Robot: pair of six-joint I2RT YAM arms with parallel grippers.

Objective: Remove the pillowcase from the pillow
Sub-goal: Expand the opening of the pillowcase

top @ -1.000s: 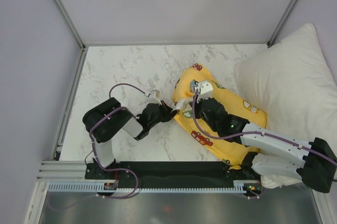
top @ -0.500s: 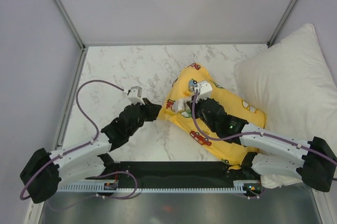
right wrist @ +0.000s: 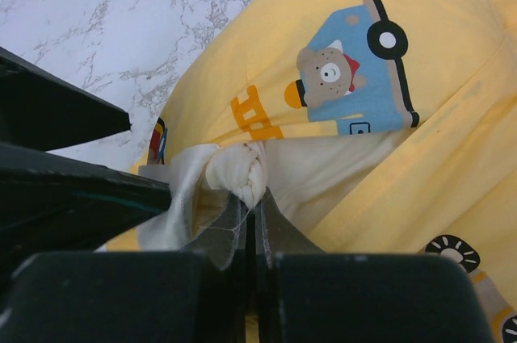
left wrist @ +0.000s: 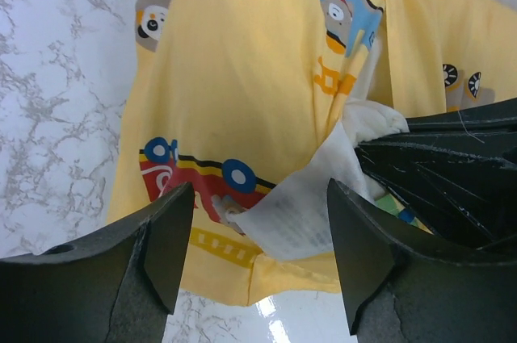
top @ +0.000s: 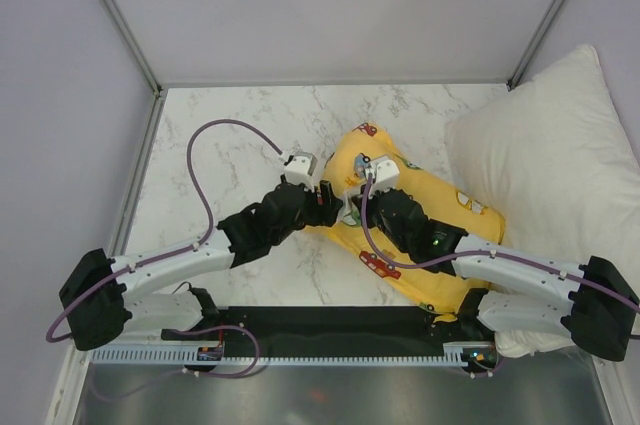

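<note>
On the white marble-patterned table [top: 230, 135], far right side, a large bright white plump pillow [top: 560, 155] lies partly off the edge, against the enclosure wall. Just left of it, touching it, is the bright yellow fabric pillowcase printed with cartoon cars and buses [top: 450, 195]. It lies at a slant near the table's middle, full and rounded, the right arm lying across it. Its open end faces left, toward the left arm. The small cream-beige soft pillow [right wrist: 234, 167] sits inside the case. Only a bunched, knotted corner pokes out at the opening, with a strip of cream lining visible beneath the blue bear-car print. Black two-finger right gripper [right wrist: 249, 206]: clenched tight on that bunched pillow corner, fingers pressed together with cloth between them. Black two-finger left gripper [left wrist: 258, 206]: released, jaws spread wide and holding nothing, hovering low over the case's hem, one finger in front of the red bus print. The two grippers are nearly tip to tip at the opening. Thin white care label [left wrist: 295, 206]: sticks out of the opening between the left gripper's fingers, creased, with faint print too small to read.
</note>
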